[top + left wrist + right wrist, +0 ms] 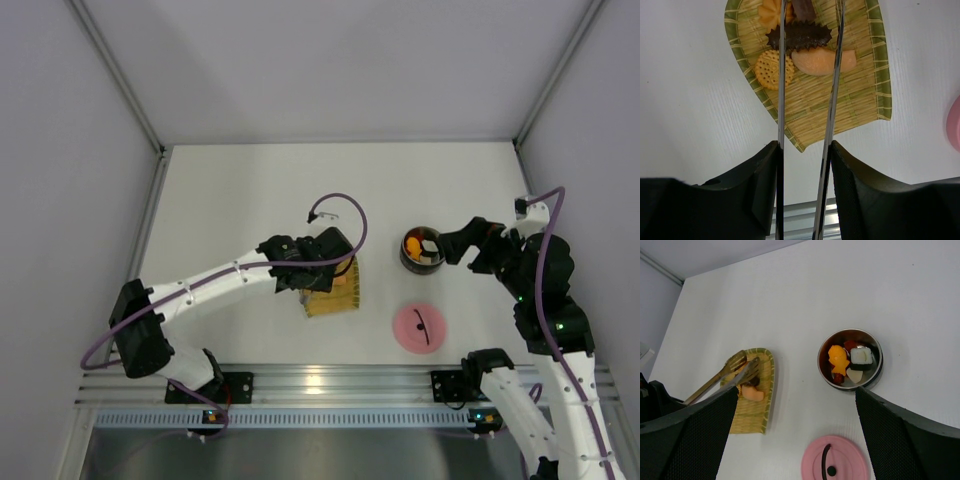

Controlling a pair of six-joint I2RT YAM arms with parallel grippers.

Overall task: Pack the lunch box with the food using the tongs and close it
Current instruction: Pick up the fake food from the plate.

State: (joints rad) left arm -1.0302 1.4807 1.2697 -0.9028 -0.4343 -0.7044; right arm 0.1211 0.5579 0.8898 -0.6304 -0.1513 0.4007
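My left gripper (805, 150) is shut on the tongs (781, 100), one finger pressing on each silvery arm. The tong tips reach over the yellow woven tray (840, 115), either side of a dark spiky piece of food (800, 36). Beside that piece lie a peach piece (822, 61), a round biscuit (771, 69) and an orange piece (771, 12). The lunch box (875, 375) stands open, with an orange figure (838, 359), a white roll (861, 356) and other bits inside. Its pink lid (835, 465) lies flat in front of it. My right gripper (796, 390) hangs open and empty near the lunch box (422, 250).
The tray (335, 295) sits mid-table under the left gripper (325, 262). The lid (420, 328) lies right of the tray, near the front rail. White walls close in the table at the back and both sides. A purple cable loops above the left wrist.
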